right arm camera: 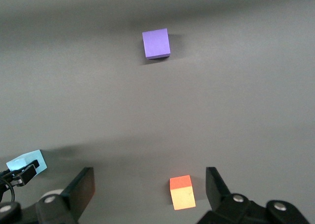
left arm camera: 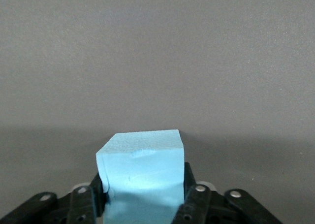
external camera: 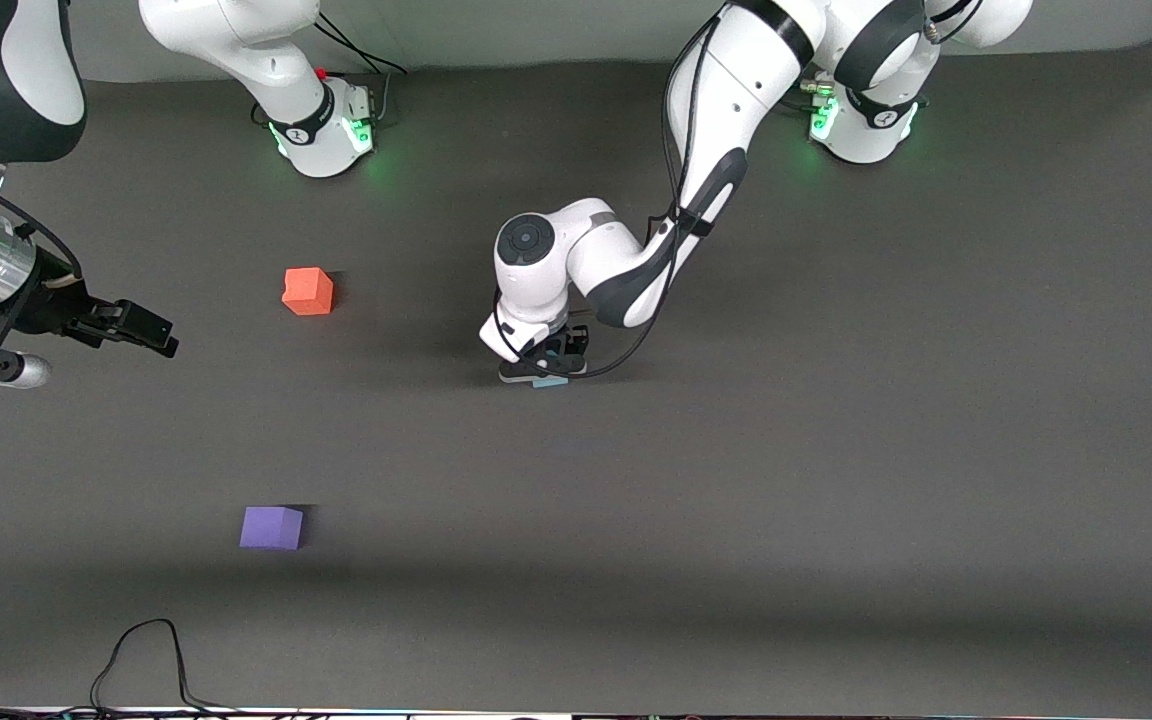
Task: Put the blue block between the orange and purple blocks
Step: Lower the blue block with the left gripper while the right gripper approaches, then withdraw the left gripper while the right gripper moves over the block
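The light blue block (left arm camera: 140,179) sits on the dark mat between the fingers of my left gripper (left arm camera: 142,199), which is shut on it, one finger pressed against each side. In the front view the left gripper (external camera: 544,368) is low at the table's middle, with only an edge of the blue block (external camera: 550,381) showing. The orange block (external camera: 307,291) lies toward the right arm's end. The purple block (external camera: 271,527) lies nearer the front camera than the orange one. My right gripper (external camera: 164,338) is open and empty in the air; its wrist view shows the orange block (right arm camera: 181,192) and the purple block (right arm camera: 156,43).
A black cable (external camera: 146,660) loops on the mat at the edge nearest the front camera. The arm bases (external camera: 321,130) stand along the table edge farthest from that camera. The left arm's elbow (external camera: 576,260) hangs over the mat's middle.
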`<state>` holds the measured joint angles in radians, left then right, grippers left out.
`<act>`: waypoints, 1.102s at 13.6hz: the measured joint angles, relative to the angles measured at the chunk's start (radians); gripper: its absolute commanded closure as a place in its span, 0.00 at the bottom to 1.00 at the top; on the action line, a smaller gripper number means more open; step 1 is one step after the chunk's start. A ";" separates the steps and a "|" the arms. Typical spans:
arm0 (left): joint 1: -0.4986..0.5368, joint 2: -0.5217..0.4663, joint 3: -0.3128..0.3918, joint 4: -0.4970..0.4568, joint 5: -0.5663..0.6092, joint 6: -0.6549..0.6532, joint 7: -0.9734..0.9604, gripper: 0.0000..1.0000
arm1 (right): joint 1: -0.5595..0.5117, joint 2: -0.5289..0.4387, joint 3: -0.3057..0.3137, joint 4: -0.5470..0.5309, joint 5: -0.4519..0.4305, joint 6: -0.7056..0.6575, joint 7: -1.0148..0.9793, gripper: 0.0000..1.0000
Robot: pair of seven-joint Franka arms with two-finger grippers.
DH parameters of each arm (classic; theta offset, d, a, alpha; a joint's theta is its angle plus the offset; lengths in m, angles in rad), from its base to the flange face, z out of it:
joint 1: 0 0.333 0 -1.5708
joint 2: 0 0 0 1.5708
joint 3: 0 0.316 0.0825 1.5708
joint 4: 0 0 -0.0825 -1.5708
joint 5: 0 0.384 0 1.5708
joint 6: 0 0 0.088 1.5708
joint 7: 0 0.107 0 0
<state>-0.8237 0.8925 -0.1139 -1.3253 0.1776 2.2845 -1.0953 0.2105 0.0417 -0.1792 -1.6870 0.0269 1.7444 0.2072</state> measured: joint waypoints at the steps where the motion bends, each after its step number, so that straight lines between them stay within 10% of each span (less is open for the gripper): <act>1: 0.000 -0.001 0.002 0.005 0.002 -0.006 0.000 0.00 | 0.000 0.000 0.000 0.000 0.000 0.000 0.000 0.00; 8: 0.115 -0.157 0.002 0.063 -0.031 -0.252 0.057 0.00 | 0.018 0.002 0.012 -0.001 0.042 -0.007 -0.002 0.00; 15: 0.586 -0.549 0.003 -0.156 -0.241 -0.519 0.646 0.00 | 0.308 0.111 0.026 0.027 0.051 0.005 0.065 0.00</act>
<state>-0.2378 0.3431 -0.1107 -1.4815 -0.0635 1.7655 -0.4489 0.5189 0.1523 -0.1533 -1.6598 0.0778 1.7495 0.2725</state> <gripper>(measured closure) 0.000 0.000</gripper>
